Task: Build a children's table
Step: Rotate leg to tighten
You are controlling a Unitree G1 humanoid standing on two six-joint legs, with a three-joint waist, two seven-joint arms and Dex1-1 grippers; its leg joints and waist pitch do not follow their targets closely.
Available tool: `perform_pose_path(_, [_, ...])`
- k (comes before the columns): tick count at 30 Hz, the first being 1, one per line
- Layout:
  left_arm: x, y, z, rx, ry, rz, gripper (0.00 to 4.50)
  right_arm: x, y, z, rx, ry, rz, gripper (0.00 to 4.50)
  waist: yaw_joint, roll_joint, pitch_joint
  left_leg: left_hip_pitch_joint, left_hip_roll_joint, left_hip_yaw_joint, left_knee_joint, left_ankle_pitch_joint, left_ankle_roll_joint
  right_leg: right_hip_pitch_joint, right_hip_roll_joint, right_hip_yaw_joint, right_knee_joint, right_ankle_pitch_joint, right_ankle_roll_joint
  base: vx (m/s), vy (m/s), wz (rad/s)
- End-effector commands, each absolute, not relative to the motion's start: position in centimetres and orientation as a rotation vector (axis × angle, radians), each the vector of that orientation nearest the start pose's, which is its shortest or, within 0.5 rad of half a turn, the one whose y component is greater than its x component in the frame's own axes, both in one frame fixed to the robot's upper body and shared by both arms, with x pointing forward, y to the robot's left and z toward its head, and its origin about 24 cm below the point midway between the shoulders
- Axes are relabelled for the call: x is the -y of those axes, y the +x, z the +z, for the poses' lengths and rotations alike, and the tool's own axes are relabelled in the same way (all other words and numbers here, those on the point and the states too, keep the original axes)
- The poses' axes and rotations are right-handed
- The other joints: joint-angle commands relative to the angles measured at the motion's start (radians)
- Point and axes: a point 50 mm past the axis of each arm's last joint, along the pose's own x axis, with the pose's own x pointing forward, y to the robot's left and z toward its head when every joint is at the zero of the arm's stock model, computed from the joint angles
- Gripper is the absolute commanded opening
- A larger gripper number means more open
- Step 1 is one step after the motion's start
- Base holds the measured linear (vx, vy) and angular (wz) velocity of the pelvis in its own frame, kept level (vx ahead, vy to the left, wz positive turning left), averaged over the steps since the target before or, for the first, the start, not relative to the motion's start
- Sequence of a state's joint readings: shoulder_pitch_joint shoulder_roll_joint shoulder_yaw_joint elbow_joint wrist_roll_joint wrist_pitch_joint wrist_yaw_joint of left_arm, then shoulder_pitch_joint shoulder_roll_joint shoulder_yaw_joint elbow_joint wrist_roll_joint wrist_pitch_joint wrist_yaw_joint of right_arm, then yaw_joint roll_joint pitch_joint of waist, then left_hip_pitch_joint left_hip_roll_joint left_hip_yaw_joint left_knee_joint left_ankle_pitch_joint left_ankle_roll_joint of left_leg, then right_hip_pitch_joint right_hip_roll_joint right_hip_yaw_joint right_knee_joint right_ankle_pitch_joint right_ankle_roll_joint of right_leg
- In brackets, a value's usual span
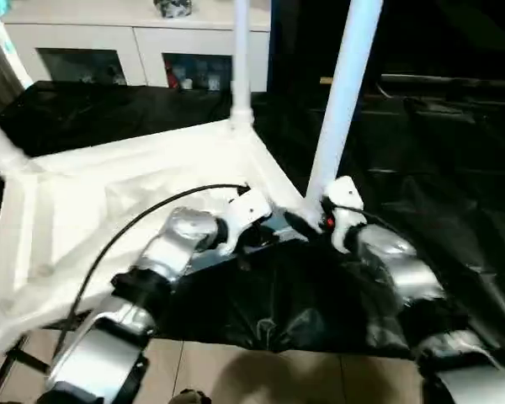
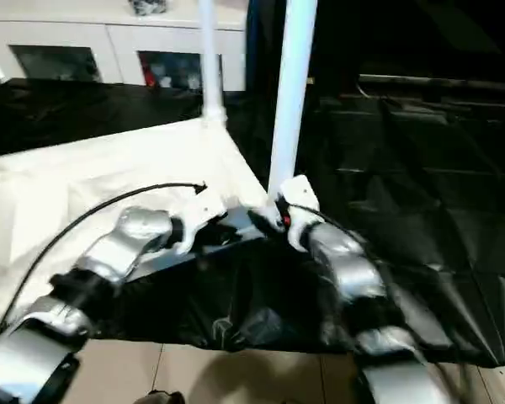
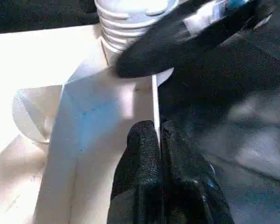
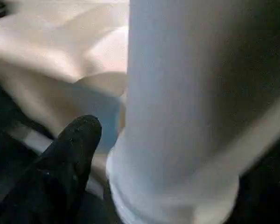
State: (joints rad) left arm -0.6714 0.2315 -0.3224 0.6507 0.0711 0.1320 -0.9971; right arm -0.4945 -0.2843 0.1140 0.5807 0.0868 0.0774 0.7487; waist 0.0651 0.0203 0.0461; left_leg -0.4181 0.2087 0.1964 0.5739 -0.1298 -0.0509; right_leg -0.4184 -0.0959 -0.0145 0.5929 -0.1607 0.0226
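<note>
The white plastic rectangular tabletop [image 1: 109, 202] lies underside-up at left of centre on the black-covered work table [image 1: 454, 168], a long white tubular leg [image 1: 345, 93] rising from its near corner. The left gripper [image 3: 159, 140] is pinched shut on the tabletop's thin rim. The right gripper [image 1: 307, 220] sits at the leg's base, one black finger [image 4: 70, 154] beside it; whether it grips is unclear. If the leg is only part-seated, letting go could tip it, and the pinch may slide off.

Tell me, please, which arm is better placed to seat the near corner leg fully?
Probably the right: the right gripper sits at the base of the leg, while the left gripper is clamped on the tabletop rim.
</note>
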Motion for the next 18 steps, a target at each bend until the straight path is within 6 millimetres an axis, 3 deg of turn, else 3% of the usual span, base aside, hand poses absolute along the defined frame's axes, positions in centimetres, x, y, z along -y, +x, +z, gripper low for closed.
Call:
perform_pose_path(1, [-7.7, 32.7, 6.7, -0.298, 0.422, -1.317, 0.0, 14.2, 31.8, 4.6, -0.269, -0.186, 0.946, 3.92, 0.001, -0.011, -0.067, 0.038, 0.011, -0.005, -0.066, -0.363, 0.026, 0.038, -0.02, 0.004, -0.076, -0.279, -0.181, 0.0, 0.0, 0.0])
perform_pose_path(9, [-8.6, 31.4, 6.5, -0.35, 0.414, -1.451, 0.0, 14.7, 29.5, 5.4, -0.307, -0.208, 1.165, 3.92, 0.006, -0.011, -0.064, 0.041, 0.014, -0.005, -0.068, -0.39, 0.016, 0.028, -0.022, 0.006, -0.08, -0.355, -0.167, 0.0, 0.0, 0.0])
perform_pose_path(18, [-9.0, 30.8, 6.2, -0.39, 0.42, -1.491, 0.0, 14.3, 28.8, 5.4, -0.338, -0.215, 1.221, 3.2, 0.01, -0.014, -0.068, 0.04, 0.013, -0.005, -0.066, -0.359, 0.01, 0.031, -0.022, 0.008, -0.073, -0.298, -0.177, 0.0, 0.0, 0.0])
